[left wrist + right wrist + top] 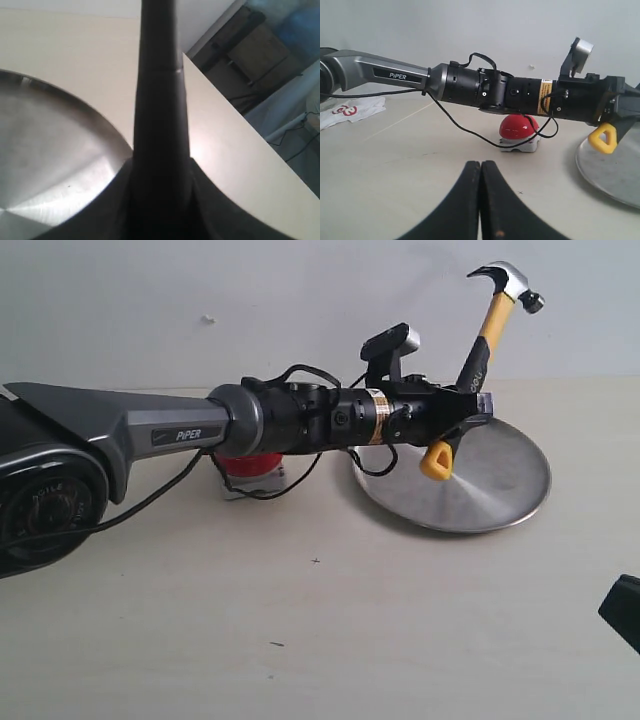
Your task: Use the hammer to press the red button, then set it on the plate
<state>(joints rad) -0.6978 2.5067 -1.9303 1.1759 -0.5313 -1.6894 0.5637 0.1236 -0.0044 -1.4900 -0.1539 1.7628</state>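
Hammer: likely head-heavy, rigid; head tips toward 1 o'clock.
Left gripper: pinching lower handle, above plate.
Right gripper: jaws pressed together, empty.

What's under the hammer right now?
The plate lies under the hammer, below its yellow end. The left tool holds it tilted, head up. The tool covers part of the plate, but the end does not touch it.
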